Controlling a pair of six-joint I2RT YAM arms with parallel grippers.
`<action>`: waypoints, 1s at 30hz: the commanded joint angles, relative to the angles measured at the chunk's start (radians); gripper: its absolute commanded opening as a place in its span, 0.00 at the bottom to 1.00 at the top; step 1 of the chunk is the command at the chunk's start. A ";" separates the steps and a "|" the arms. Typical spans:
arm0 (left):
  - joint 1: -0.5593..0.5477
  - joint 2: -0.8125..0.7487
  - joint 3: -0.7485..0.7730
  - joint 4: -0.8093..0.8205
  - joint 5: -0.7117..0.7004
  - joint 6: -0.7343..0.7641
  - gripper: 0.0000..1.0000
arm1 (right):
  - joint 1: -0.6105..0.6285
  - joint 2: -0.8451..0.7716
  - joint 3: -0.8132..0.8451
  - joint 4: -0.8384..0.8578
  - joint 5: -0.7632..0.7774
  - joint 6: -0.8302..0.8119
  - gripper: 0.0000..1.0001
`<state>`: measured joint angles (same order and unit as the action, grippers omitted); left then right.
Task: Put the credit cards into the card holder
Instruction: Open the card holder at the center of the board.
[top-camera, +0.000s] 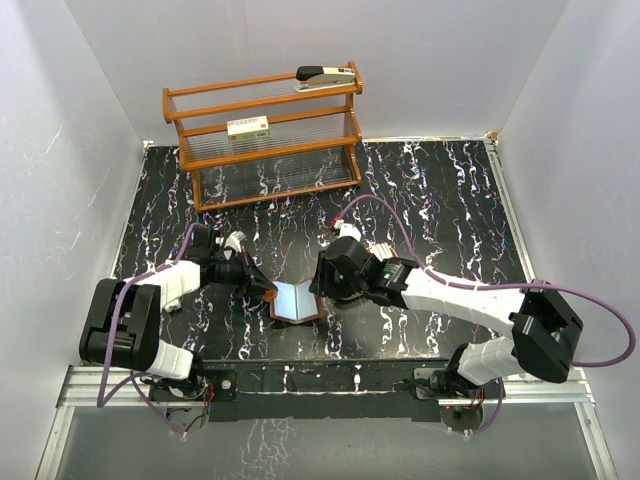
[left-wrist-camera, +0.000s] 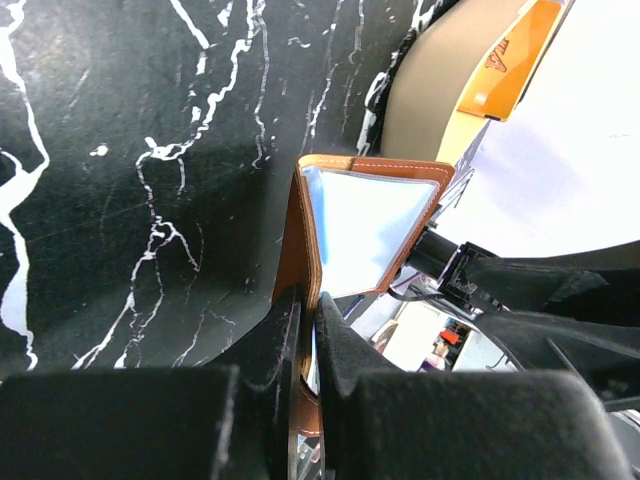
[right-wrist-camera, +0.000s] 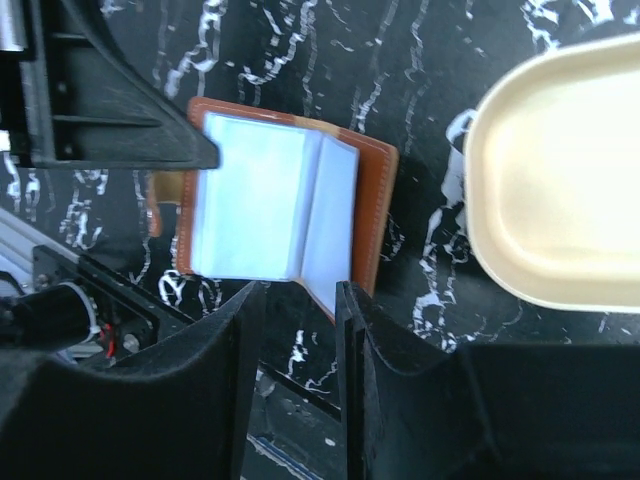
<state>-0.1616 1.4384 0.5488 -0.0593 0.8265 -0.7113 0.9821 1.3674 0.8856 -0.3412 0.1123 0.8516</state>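
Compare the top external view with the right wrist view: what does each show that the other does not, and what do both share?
Only the top external view shows the wooden rack, with a stapler and a white box on its shelves. Only the right wrist view shows the cream tray clearly, lying apart from the card holder. Both show the open card holder on the black marbled table, with the left end effector at its edge.

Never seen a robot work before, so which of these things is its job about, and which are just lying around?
Job: card holder, credit cards to go in it.
Lying about: wooden rack, stapler, white box, tan tray.
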 joint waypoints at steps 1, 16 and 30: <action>-0.006 -0.056 0.067 -0.103 0.037 0.057 0.00 | 0.013 -0.017 0.075 0.002 -0.029 -0.051 0.33; -0.006 -0.021 0.064 -0.149 0.009 0.085 0.08 | 0.033 0.249 0.071 0.290 -0.240 -0.049 0.57; -0.007 -0.004 0.056 -0.142 0.019 0.084 0.03 | 0.035 0.315 0.063 0.359 -0.254 0.020 0.66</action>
<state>-0.1646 1.4345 0.5968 -0.1806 0.8162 -0.6277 1.0134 1.6787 0.9218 -0.0406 -0.1535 0.8474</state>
